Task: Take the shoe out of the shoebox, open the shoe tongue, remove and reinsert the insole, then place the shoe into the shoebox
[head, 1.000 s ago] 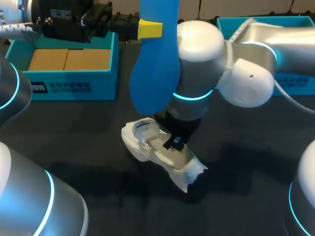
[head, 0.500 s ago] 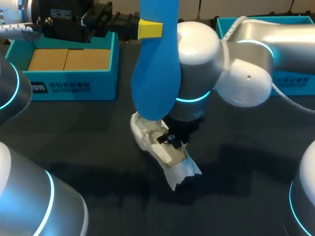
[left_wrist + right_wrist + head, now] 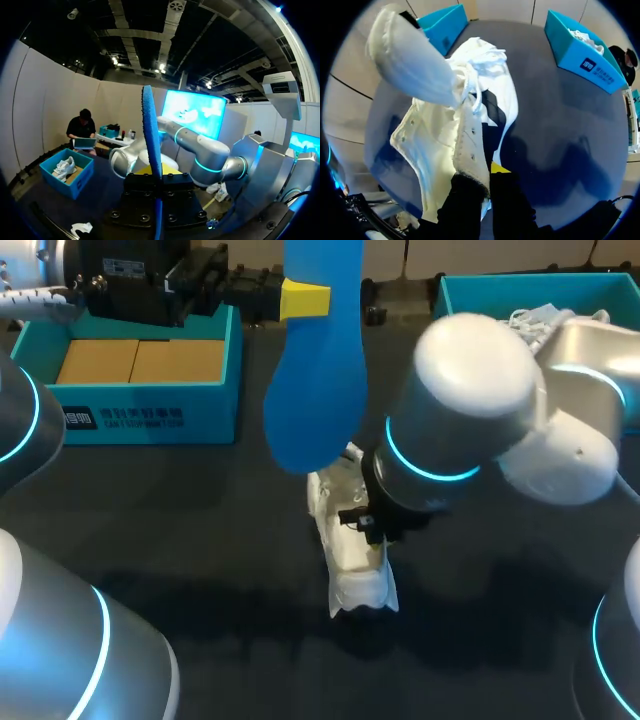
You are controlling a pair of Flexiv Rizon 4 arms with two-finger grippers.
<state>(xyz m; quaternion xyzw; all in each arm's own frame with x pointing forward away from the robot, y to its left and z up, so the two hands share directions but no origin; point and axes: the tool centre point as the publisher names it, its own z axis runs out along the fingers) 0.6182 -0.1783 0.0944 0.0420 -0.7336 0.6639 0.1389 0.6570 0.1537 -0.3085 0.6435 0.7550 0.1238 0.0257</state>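
A blue insole [image 3: 315, 380] hangs upright over the middle of the table, with my left gripper [image 3: 300, 298] shut on its middle. In the left wrist view the insole [image 3: 151, 130] stands edge-on between the fingers of that gripper [image 3: 158, 175]. Just below and to the right, a white shoe [image 3: 352, 558] is lifted a little off the dark table, its heel toward the front edge. My right gripper [image 3: 366, 524] is shut on the shoe. In the right wrist view this gripper [image 3: 487, 172] pinches the side wall of the shoe [image 3: 430, 130], whose tongue is folded out and laces hang loose.
A teal shoebox [image 3: 150, 405] with a cardboard floor stands at the back left. A second teal box [image 3: 480, 288] stands at the back right, partly hidden by my right arm; in the right wrist view this box [image 3: 580, 52] holds something white.
My right arm has carried the shoe to the right and turned it, so its toe now points to the back. The left arm and the insole have not moved.
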